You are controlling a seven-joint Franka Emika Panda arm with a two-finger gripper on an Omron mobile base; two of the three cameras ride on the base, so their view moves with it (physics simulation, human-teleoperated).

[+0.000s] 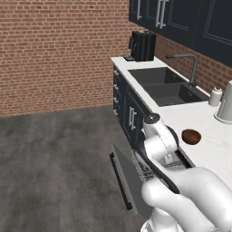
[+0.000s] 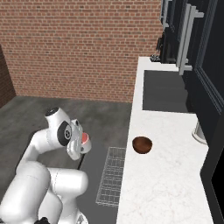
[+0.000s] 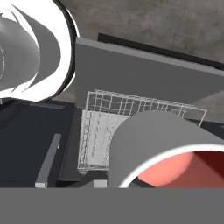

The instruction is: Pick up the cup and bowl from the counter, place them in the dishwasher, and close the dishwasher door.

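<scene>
My gripper [image 2: 82,146] is shut on the cup [image 2: 85,140], pinkish-red with a white rim, which looms at the lower right of the hand view [image 3: 181,169]. It hangs over the open dishwasher, above its pale wire rack [image 3: 103,131] [image 2: 111,176]. The dishwasher door [image 1: 123,177] [image 3: 144,74] lies folded down, grey inner face up. The dark reddish-brown bowl [image 1: 191,136] [image 2: 142,145] stands on the white counter [image 1: 215,147] [image 2: 168,179], near its front edge, apart from the gripper.
A dark double sink [image 1: 165,86] [image 2: 162,89] with a faucet [image 1: 189,63] lies further along the counter. A black appliance [image 1: 143,45] stands at its far end, and a white canister [image 1: 225,107] and a small bottle [image 1: 215,96] by the wall. Grey floor [image 1: 54,158] spreads left.
</scene>
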